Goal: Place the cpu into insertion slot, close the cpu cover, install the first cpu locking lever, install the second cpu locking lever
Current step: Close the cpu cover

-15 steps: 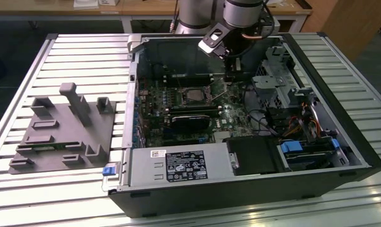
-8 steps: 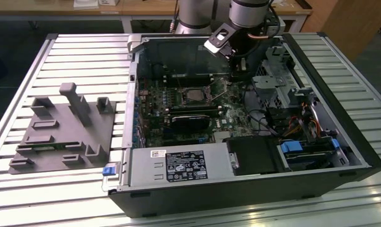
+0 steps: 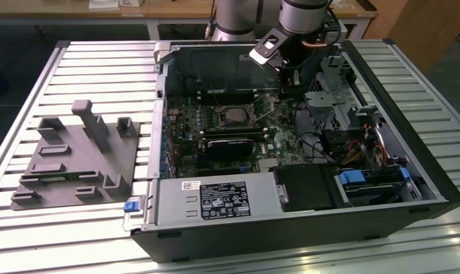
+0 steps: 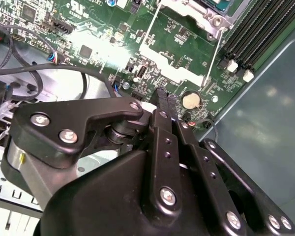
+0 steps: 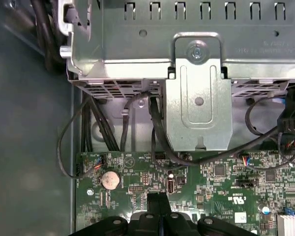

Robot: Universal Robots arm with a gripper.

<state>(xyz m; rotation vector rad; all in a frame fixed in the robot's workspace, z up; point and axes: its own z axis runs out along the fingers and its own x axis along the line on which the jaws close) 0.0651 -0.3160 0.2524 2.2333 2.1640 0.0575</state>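
While the pincer (image 5: 159, 199) hung low over the green motherboard (image 5: 221, 184), its two black fingers were pressed together with nothing between them, as both wrist views showed. In the second wrist view the pincer (image 4: 164, 101) stood just beside a round silver coin cell (image 4: 190, 101), short of the socket. A thin wire lever (image 4: 214, 54) stuck out from the socket's edge, next to the long black memory slots (image 4: 265, 29).

In the exterior view the arm (image 3: 302, 17) reached down into an open computer case (image 3: 412, 165) that lay on its side on a slatted metal worktop (image 3: 100, 63). The cpu (image 3: 234, 115) showed its pale face in the insertion slot (image 3: 250, 116) near the middle of the board, well apart from the pincer. The silver cpu cover (image 3: 219, 114) seemed to lie flat around it; whether it was latched I could not tell.

Beyond the board's edge, the first wrist view showed a steel drive cage (image 5: 196, 98) with black cables (image 5: 155, 128) trailing from under it. A grey moulded fixture (image 3: 77, 154) sat on the worktop towards the exterior view's left, apart from the case.
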